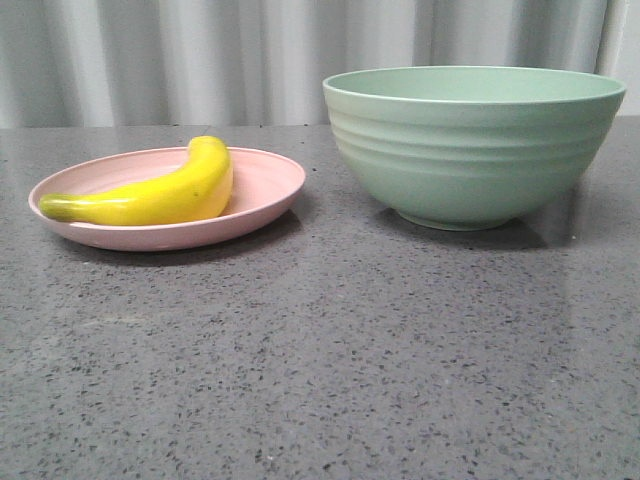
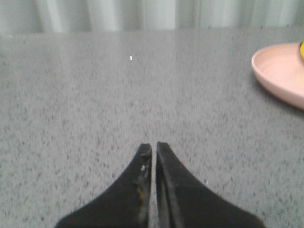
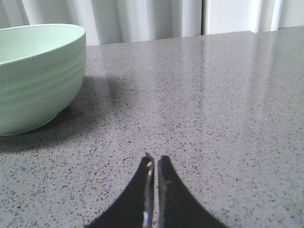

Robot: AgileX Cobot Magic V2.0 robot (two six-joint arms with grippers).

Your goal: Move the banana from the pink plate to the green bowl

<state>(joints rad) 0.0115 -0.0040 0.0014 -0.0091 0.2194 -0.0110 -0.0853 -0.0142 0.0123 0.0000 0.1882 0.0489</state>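
Nothing is under way yet: the banana [image 1: 160, 192] lies on the pink plate [image 1: 262, 190], curved along the plate's near side with its greenish stem end toward the left rim, and the green bowl [image 1: 470, 150] stands just beside the plate to the right, apart from it, on the grey speckled table [image 1: 320, 370]. The left gripper [image 2: 153, 147] sits low over bare tabletop with its black fingers pressed nearly together, holding nothing; the right gripper [image 3: 155, 161] is likewise closed to a thin slit and empty, with the bowl off to one side of it. By the look of it, the task is at its very start, the reach and grasp not yet made. The next move probably calls for the left arm, the nearer one to the plate, to spread its fingers, come over the banana and close across its thick middle. Neither arm appears in the front view. In the left wrist view only the plate's edge and a sliver of yellow show, cut off at the frame. The bowl's inside is only partly in view.
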